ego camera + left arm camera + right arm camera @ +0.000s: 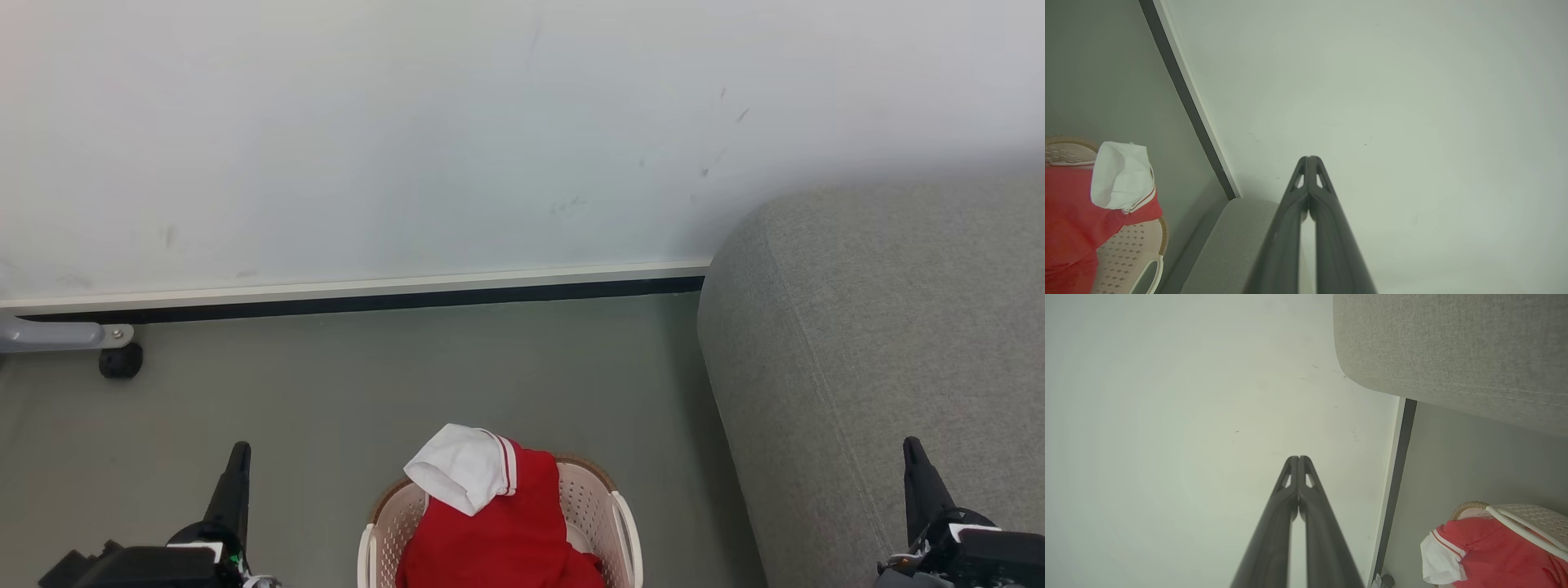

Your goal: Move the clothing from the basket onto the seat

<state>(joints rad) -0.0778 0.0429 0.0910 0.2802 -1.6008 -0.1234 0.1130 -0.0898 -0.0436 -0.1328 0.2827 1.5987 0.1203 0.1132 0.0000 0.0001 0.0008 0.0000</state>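
1. The clothing [506, 531] is seen as soft, bright red fabric heaped in the basket [602, 498]. A white sleeve [457, 474], edged with thin red-and-white striped trim, is draped over the basket's far rim.
2. The basket is made of cream plastic, with perforated walls, a brown rim and a white loop handle [630, 527] on its right side. It is stood on the floor [408, 384] at the near centre, just left of the seat [882, 343] and not touching it.
3. The seat is covered in grey woven upholstery, with a rounded corner and a stitched seam along its edge. It is placed at the right, against the wall [408, 122].
4. The left end effector [1309, 159] is closed, its two long dark fingers pressed together at the tips with nothing gripped. It is held at the near left, well apart from the basket.
5. The right end effector [1298, 458] is likewise closed with nothing gripped, and is held at the near right above the seat.
6. The wall is matte white with faint scuffs and is finished with a dark baseboard [367, 300]. A grey metal leg [57, 335] with a black caster [121, 361] is seen at the far left.
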